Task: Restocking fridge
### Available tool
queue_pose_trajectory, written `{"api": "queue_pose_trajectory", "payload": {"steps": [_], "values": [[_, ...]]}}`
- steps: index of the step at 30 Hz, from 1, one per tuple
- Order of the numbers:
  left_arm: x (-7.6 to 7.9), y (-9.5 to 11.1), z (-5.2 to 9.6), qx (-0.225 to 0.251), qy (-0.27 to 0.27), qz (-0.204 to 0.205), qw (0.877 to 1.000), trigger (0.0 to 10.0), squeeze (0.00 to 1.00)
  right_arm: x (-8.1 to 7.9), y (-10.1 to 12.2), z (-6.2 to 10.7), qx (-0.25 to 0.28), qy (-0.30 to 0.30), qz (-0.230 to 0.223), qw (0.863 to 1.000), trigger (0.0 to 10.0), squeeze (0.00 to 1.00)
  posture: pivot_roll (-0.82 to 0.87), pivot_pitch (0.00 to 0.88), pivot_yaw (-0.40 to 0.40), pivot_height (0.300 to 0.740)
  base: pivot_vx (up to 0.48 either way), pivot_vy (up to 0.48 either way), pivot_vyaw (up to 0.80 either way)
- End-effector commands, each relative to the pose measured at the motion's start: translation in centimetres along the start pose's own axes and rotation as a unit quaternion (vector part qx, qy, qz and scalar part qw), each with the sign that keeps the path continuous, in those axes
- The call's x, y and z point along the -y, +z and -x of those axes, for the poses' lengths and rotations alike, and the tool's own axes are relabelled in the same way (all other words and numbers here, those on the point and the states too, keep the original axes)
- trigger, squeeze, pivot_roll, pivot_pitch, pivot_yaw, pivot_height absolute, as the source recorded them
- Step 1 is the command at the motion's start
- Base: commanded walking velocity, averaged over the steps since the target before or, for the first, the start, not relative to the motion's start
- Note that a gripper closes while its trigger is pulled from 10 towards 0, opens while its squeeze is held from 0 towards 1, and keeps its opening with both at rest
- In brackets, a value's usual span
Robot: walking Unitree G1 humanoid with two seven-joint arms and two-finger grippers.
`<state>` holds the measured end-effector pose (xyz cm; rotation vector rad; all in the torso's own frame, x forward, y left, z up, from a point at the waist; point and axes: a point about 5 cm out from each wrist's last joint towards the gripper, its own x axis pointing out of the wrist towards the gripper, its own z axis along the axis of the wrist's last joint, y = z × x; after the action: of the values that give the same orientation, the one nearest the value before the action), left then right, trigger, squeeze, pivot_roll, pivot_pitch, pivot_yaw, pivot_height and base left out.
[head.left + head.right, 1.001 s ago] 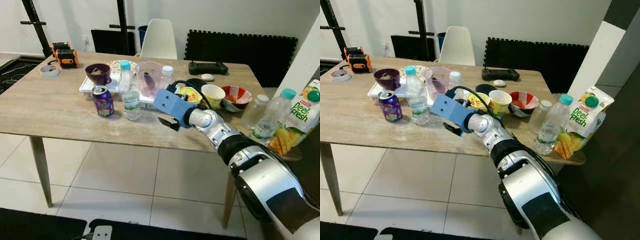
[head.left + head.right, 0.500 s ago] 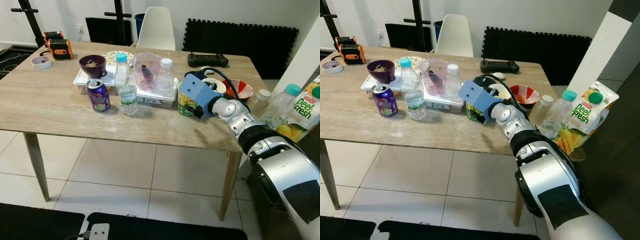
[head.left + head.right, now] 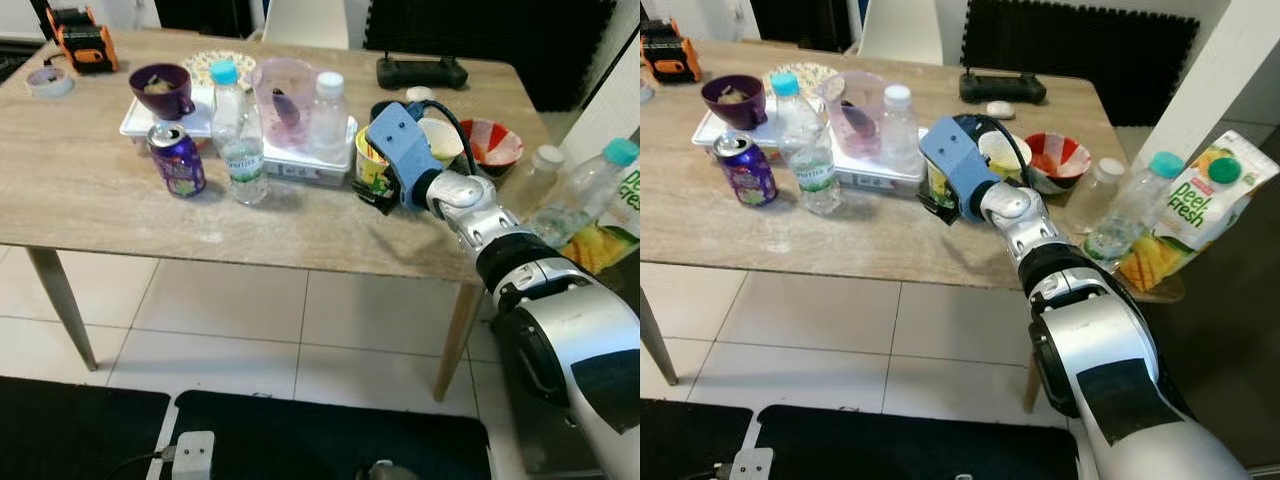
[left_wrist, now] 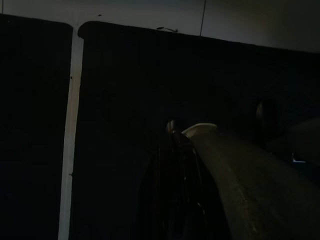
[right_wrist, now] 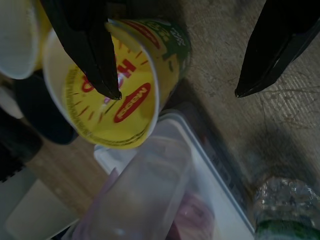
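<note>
Right tool [image 5: 177,92] now reaching further in, fingers spread apart around yellow noodle cup [image 3: 370,166], cup on tabletop [image 3: 90,200] at 3 o'clock of plastic tray [image 3: 300,168], left tool state unclear.

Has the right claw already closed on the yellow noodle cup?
No. The right claw is open, its fingers spread beside the yellow noodle cup.

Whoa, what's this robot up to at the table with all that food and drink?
The robot is reaching its right arm over a wooden table crowded with bottles, bowls and a purple can. Its right tool is open beside a yellow noodle cup, one finger over the lid, the other off to the side, nothing gripped yet. It looks set to pick the cup up. A juice carton and more bottles stand at the table's right end.
</note>
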<state>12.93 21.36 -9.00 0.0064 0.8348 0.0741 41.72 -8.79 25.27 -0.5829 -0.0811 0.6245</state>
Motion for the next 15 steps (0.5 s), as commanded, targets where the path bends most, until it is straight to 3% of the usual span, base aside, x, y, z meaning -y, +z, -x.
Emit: {"api": "queue_pose_trajectory", "payload": {"steps": [1, 2, 3, 5, 7, 11, 15], "values": [[-0.6, -8.5, 4.3, -0.168, -0.001, -0.015, 0.986, 10.0, 0.0, 0.2, 0.4, 0.0, -0.005, 0.007, 0.032, 0.999, 10.0, 0.0, 0.01, 0.296, -0.121, 0.74, 0.0, 0.0, 0.0], [-0.7, -8.3, 4.2, -0.165, -0.001, -0.016, 0.986, 10.0, 0.0, 0.2, 0.5, 0.0, -0.015, 0.013, 0.061, 0.998, 10.0, 0.0, 0.01, 0.298, -0.122, 0.74, 0.0, 0.0, 0.0], [-0.7, -8.3, 4.2, -0.165, -0.001, -0.016, 0.986, 10.0, 0.0, 0.2, 0.5, 0.0, -0.015, 0.013, 0.061, 0.998, 10.0, 0.0, 0.01, 0.298, -0.122, 0.74, 0.0, 0.0, 0.0], [-0.8, -8.0, 4.0, -0.159, -0.001, -0.017, 0.987, 10.0, 0.0, 0.3, 1.0, -0.2, -0.034, 0.024, 0.133, 0.99, 10.0, 0.0, 0.01, 0.297, -0.121, 0.74, 0.0, 0.0, 0.0], [-0.8, -8.0, 4.0, -0.159, -0.001, -0.017, 0.987, 10.0, 0.0, 0.3, 1.0, -0.2, -0.034, 0.024, 0.133, 0.99, 10.0, 0.0, 0.01, 0.297, -0.121, 0.74, 0.0, 0.0, 0.0], [-0.5, -7.9, 3.9, -0.156, -0.004, -0.017, 0.988, 10.0, 0.0, 0.7, 2.1, -0.3, -0.041, 0.031, 0.192, 0.98, 10.0, 0.0, 0.0, 0.29, -0.128, 0.74, 0.0, 0.0, 0.0], [-0.3, -7.9, 3.9, -0.156, -0.005, -0.017, 0.988, 10.0, 0.0, 0.9, 2.4, -0.3, -0.045, 0.031, 0.215, 0.975, 10.0, 0.0, 0.0, 0.284, -0.133, 0.74, 0.0, 0.0, 0.0]]}}
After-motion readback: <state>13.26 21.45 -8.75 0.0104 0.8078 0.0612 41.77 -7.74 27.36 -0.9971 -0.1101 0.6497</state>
